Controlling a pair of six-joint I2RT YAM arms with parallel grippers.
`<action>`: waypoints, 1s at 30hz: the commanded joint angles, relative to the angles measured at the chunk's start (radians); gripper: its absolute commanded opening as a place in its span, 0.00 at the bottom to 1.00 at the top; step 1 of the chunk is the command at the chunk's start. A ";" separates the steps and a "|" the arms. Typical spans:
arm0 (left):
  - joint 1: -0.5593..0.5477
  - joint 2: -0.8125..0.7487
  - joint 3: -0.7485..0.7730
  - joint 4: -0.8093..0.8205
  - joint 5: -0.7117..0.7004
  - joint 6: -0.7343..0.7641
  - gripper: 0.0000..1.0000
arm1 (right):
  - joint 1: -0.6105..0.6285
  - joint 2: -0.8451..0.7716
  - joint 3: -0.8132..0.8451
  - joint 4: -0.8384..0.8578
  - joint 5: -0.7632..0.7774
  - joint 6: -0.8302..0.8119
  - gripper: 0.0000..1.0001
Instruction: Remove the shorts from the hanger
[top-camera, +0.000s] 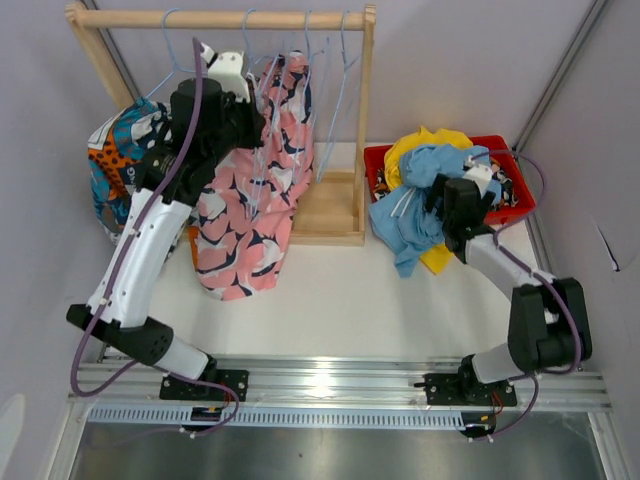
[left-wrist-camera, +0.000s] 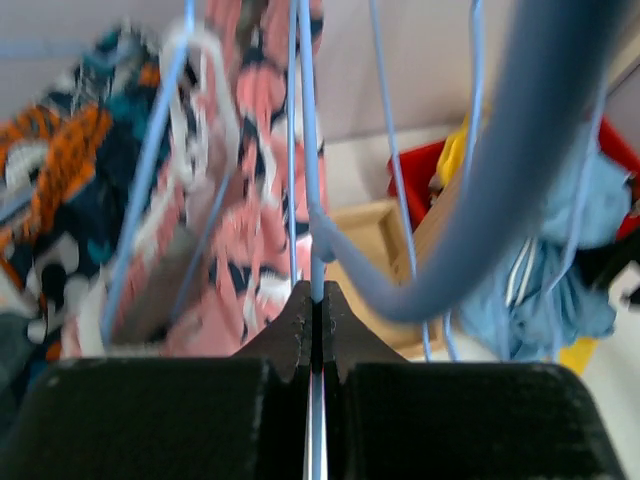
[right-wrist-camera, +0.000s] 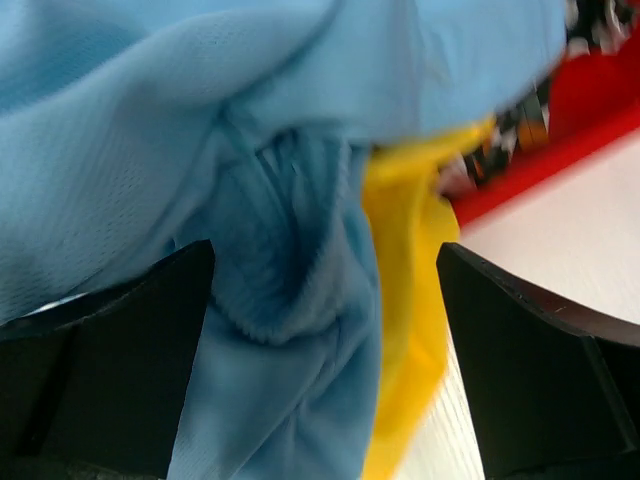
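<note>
- Left gripper (left-wrist-camera: 316, 300) is up at the wooden rail (top-camera: 220, 18). Its jaws are together, pinched on a blue wire hanger (left-wrist-camera: 311, 200). In the wrist view the wire runs straight out from between the tips.
- The pink shorts with dark marks (top-camera: 255, 200) hang on the rack, long axis vertical. They sit just beside and below the left jaws, draping down to the bench (top-camera: 350, 290).
- The pinch is on wire only; no cloth shows in the left jaws.
- The teal-orange patchwork shorts (top-camera: 115, 160) hang at the rack's left end, outboard of the left arm.
- Right gripper (right-wrist-camera: 325, 350) is at the red bin (top-camera: 500, 145), well apart from the rack. Its jaws are wide apart, with the light blue shorts (right-wrist-camera: 200, 130) bunched between them and the yellow shorts (right-wrist-camera: 405, 260) alongside. I can't tell whether either finger touches the cloth.
- My read: the left arm is far nearer and holds the hanger. The pink pair is the next to come off, pulled down along its hang. The right arm would have to cross over to take the cloth.
</note>
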 joint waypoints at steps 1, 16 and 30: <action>0.007 0.065 0.171 0.009 0.050 0.026 0.00 | 0.014 -0.180 -0.112 0.041 0.022 0.132 1.00; 0.007 0.405 0.601 0.150 0.218 -0.079 0.00 | 0.029 -0.588 -0.505 0.061 -0.058 0.230 1.00; -0.011 0.548 0.640 0.230 0.160 -0.107 0.00 | 0.041 -0.657 -0.585 0.068 -0.112 0.267 1.00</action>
